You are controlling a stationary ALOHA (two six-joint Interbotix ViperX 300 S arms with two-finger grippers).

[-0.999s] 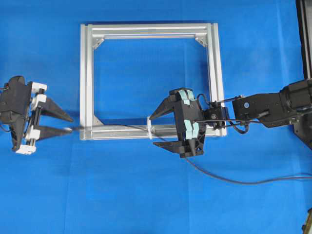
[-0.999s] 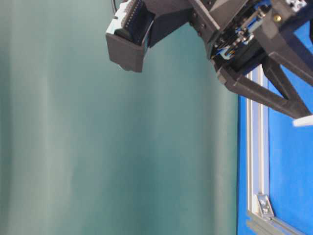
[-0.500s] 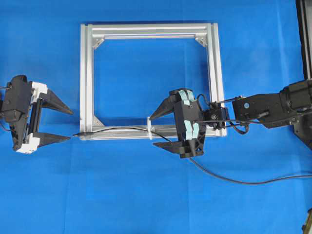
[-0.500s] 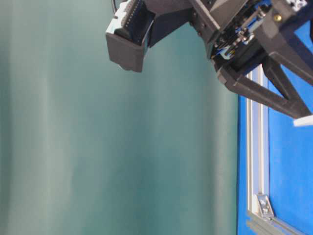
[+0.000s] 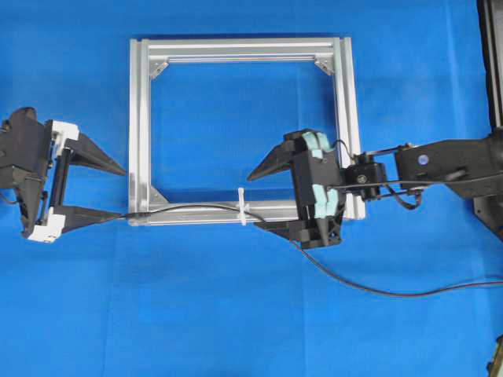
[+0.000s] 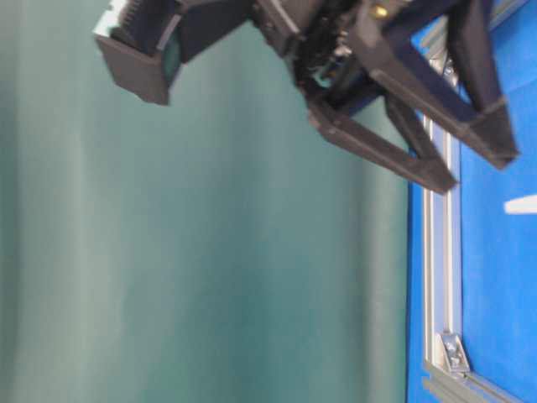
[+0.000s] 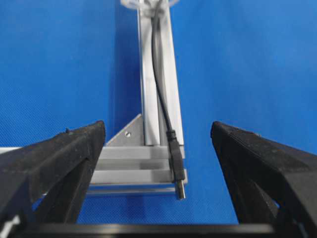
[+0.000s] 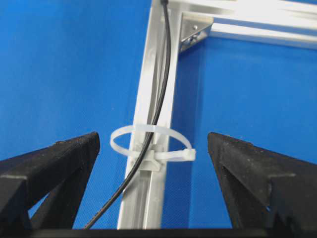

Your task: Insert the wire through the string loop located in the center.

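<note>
Both my left tool (image 5: 118,191) and right tool (image 5: 267,200) gape wide, gripping nothing. My wire (image 8: 161,94) already runs through the string loop (image 8: 151,144), lying along the frame (image 5: 196,210) rail. It looks light and limp; I'd pinch behind the stiff plug (image 7: 178,181).

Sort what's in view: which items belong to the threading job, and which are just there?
Job: wire, run through the loop; left gripper and right gripper, both open.
Just there: aluminium frame carrying the loop; blue cloth; green backdrop.
</note>
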